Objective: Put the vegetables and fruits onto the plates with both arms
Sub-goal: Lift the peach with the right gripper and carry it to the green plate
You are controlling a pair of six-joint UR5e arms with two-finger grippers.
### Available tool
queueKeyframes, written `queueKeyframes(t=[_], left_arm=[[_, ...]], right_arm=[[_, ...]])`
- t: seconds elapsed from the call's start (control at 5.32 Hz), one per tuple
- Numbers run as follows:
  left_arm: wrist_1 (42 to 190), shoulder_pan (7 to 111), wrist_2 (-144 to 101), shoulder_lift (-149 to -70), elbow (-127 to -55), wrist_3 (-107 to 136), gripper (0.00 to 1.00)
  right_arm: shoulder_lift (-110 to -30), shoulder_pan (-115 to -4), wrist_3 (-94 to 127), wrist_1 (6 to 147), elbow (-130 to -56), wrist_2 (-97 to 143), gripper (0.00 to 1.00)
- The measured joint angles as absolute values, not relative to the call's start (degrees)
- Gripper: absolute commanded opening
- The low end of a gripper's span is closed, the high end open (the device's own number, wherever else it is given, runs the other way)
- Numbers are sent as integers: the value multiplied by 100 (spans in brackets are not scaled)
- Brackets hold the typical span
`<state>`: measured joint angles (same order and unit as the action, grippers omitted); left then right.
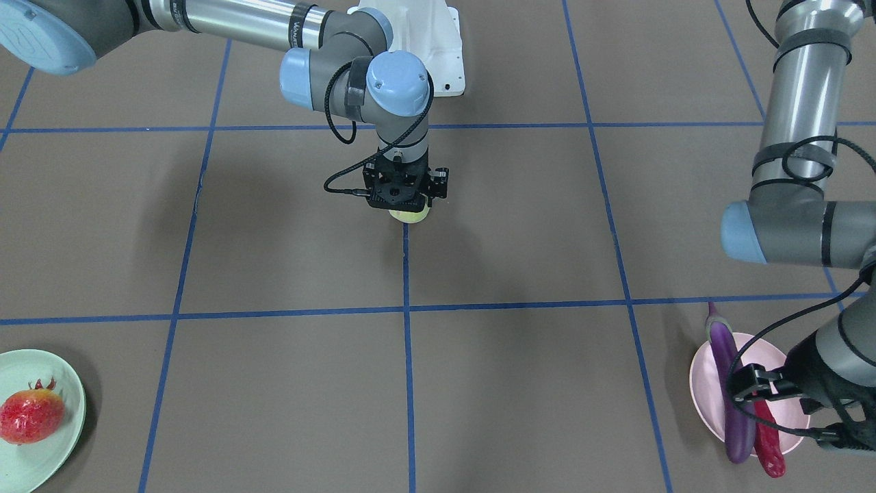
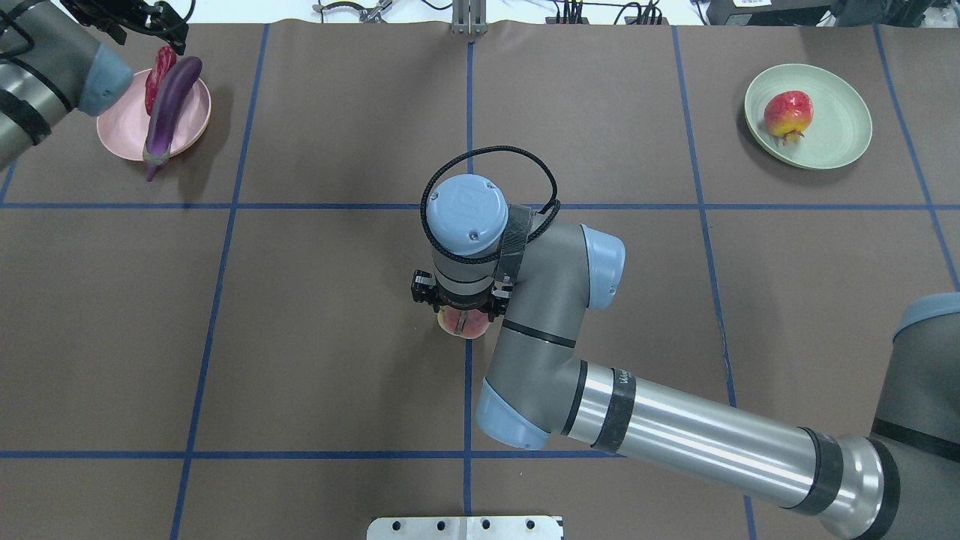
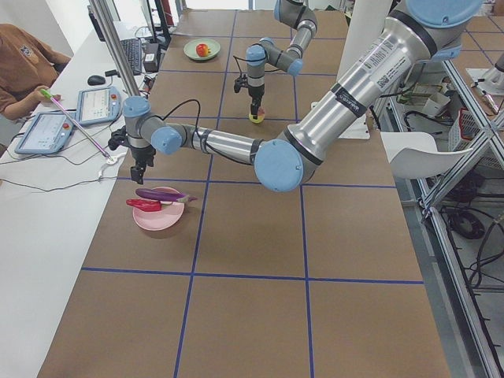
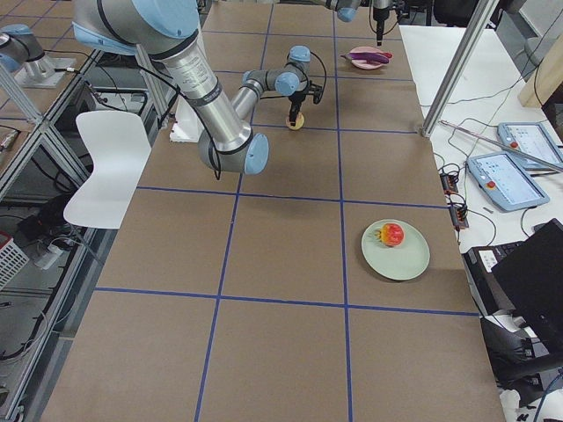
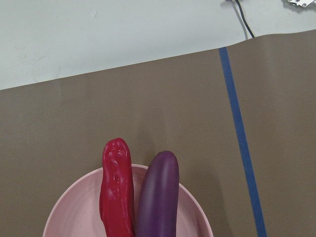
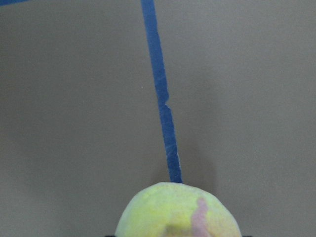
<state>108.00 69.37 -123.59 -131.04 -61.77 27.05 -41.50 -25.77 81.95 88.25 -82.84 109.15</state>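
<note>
Your right end effector (image 1: pixel 408 205) sits over the peach (image 1: pixel 410 216) at the middle of the tabletop (image 1: pixel 274 239), grip impossible to tell; the left end effector (image 3: pixel 139 175), open, hangs above the far-left pink plate (image 1: pixel 705 383) holding eggplant (image 1: pixel 727 370) and chili (image 1: pixel 770 445)

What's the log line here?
right end effector at peach, mid-table | left end effector raised near pink plate | pink plate: eggplant, chili pepper | green plate: pomegranate

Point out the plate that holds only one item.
The mint green plate, carrying only the pomegranate. The pink plate holds two: the eggplant and the chili pepper, side by side.
</note>
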Motion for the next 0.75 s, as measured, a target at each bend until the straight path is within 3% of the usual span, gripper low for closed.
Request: queueKeyframes(t=[0.38,0.75], left_arm=[[9798,7287,-12722,-12118,-8001,2075,100],[9435,7658,-12892,-11093,-8949,1028,100]], right_arm=[[-4168,-2743,8211,8723,-8516,11036,0],[-4216,-3190,8198,8881,-8954,11364,0]])
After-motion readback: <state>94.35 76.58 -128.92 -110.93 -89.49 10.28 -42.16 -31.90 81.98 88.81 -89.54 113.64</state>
